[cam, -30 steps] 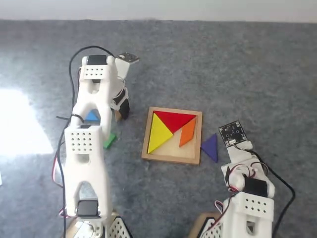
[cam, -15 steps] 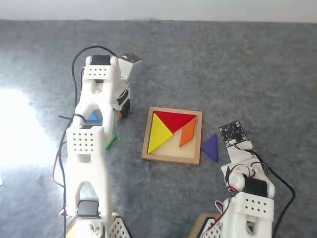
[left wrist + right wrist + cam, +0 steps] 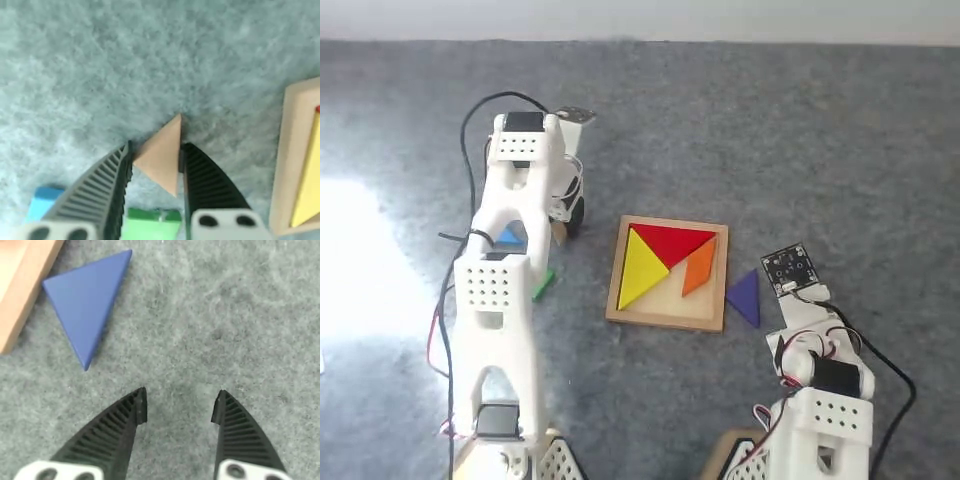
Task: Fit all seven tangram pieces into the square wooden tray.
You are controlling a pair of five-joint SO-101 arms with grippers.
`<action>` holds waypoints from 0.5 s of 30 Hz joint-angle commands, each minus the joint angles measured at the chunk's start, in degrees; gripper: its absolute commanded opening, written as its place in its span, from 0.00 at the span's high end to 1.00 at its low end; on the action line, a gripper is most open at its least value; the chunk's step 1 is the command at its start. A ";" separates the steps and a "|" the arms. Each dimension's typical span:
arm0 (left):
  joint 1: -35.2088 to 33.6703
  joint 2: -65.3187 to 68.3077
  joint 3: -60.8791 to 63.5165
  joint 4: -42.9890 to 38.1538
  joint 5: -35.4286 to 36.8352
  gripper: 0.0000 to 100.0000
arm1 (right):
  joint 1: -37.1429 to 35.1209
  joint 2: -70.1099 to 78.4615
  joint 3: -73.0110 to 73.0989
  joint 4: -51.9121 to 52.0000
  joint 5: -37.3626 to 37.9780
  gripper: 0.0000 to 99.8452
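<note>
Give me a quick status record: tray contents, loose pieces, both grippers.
tray: red triangle, yellow triangle, orange piece inside; rest bare
loose, right of tray: purple triangle
loose, left of tray: tan triangle, blue piece, green piece
left gripper: shut on tan triangle
right gripper: open, over bare table near purple triangle

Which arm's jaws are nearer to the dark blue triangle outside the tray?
Right. The right jaws hang open just beside the dark blue triangle, not touching. The left jaws are left of the tray, gripping a tan triangle.
</note>
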 commanded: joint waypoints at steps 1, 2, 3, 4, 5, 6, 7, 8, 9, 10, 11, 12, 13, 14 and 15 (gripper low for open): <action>0.18 -2.73 -0.66 1.58 3.08 0.91 | -0.40 0.22 -0.18 -1.19 0.70 0.78; 0.18 -4.13 -0.31 1.67 3.34 0.91 | -0.40 0.22 -0.18 -1.19 0.70 0.78; 0.18 -5.98 0.22 1.67 3.60 0.91 | -0.40 0.22 -0.18 -1.19 0.70 0.78; 0.18 -8.35 1.19 1.67 4.04 0.91 | -0.40 0.22 -0.18 -1.19 0.70 0.78; 0.44 -10.90 2.51 1.67 4.31 0.92 | -0.40 0.22 -0.18 -1.19 0.70 0.78; 1.14 -13.98 4.35 1.67 4.48 0.92 | -0.40 0.22 -0.18 -1.19 0.79 0.78; 1.85 -17.49 6.64 1.67 4.57 0.93 | -0.40 0.22 -0.18 -1.19 0.79 0.78; 2.81 -21.36 9.10 1.67 4.66 0.94 | -0.40 0.22 -0.18 -1.19 0.79 0.78; 4.22 -25.58 11.82 1.58 4.92 0.94 | -0.40 0.22 -0.18 -1.19 0.79 0.78; 5.45 -29.89 14.73 1.58 5.98 0.94 | -0.40 0.22 -0.18 -1.19 0.79 0.78; 7.12 -34.29 17.54 1.49 7.21 0.94 | -0.40 0.22 -0.18 -1.19 0.79 0.78; 9.14 -38.59 20.62 1.41 8.35 0.94 | -0.40 0.22 -0.18 -1.19 0.79 0.78; 11.34 -42.55 23.60 1.32 9.49 0.93 | -0.40 0.22 -0.18 -1.19 0.79 0.78; 13.89 -46.24 26.59 1.05 10.99 0.93 | -0.40 0.22 -0.18 -1.19 0.79 0.78; 16.62 -49.14 29.93 -0.18 12.75 0.93 | -0.40 0.22 -0.18 -1.19 0.79 0.78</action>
